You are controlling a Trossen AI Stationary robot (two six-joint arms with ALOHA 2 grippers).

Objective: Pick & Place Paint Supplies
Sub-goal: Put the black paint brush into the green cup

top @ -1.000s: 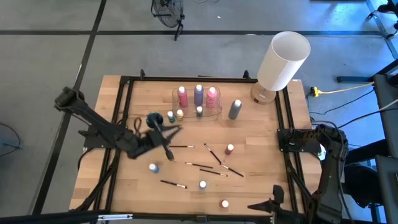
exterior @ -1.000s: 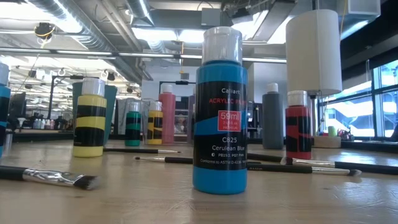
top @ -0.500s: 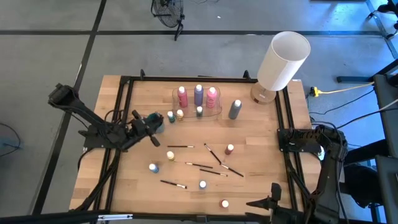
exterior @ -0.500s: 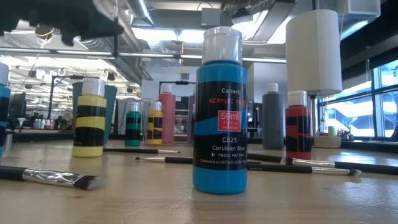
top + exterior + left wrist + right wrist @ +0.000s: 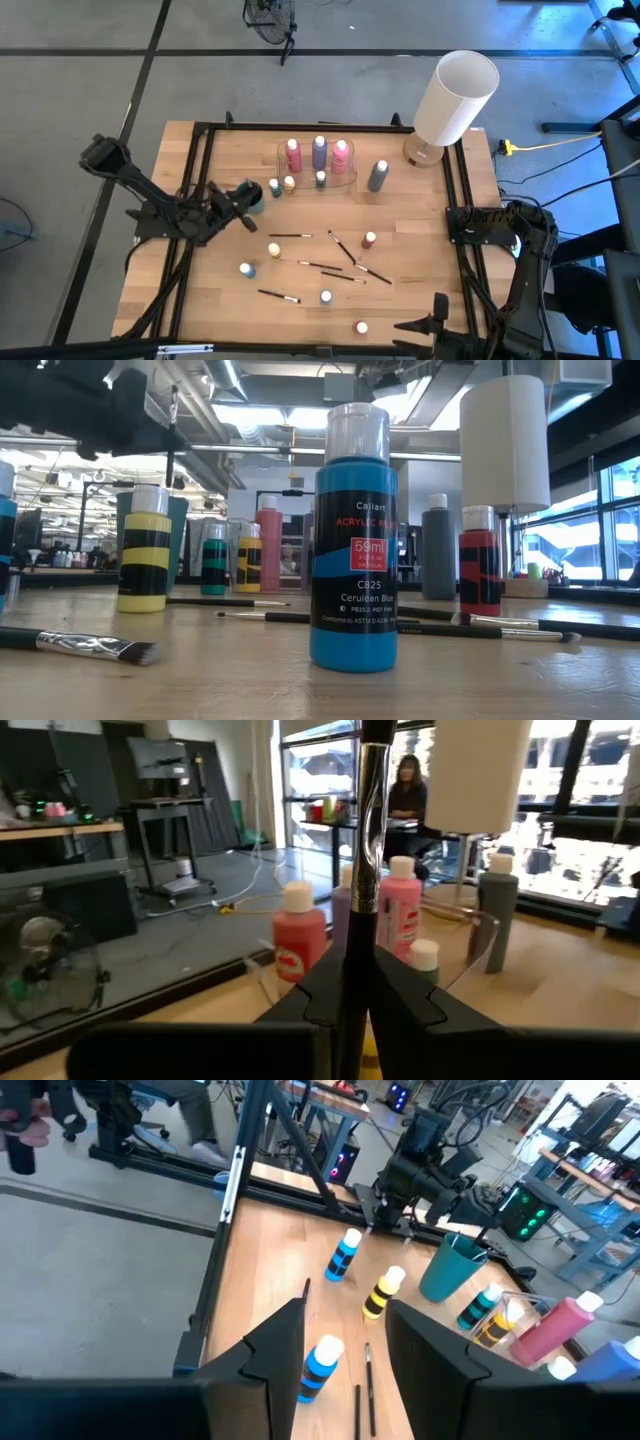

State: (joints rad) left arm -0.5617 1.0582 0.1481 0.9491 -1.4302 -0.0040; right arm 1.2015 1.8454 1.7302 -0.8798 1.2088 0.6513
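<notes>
Wooden table (image 5: 420, 260), left of frame: left gripper (image 5: 232, 200) clamps paintbrush (image 5: 366, 870) upright beside teal cup (image 5: 250, 195). Step: carrying brush to cup. Next: lower, release inside. Right gripper (image 5: 345, 1342) parked lower right, fingers apart, empty.

The back of the counter (image 5: 420, 250) is crowded: 3 tall bottles (image 5: 319, 153) stand in a row inside a clear tray (image 5: 352, 176), a grey bottle (image 5: 377, 176) just beside it, the white lamp (image 5: 455, 98) at the corner. Scattered brushes (image 5: 345, 246) and small bottles (image 5: 326, 297) clutter the middle. The stretch right of the red bottle (image 5: 369, 240) looks open, apparently.
</notes>
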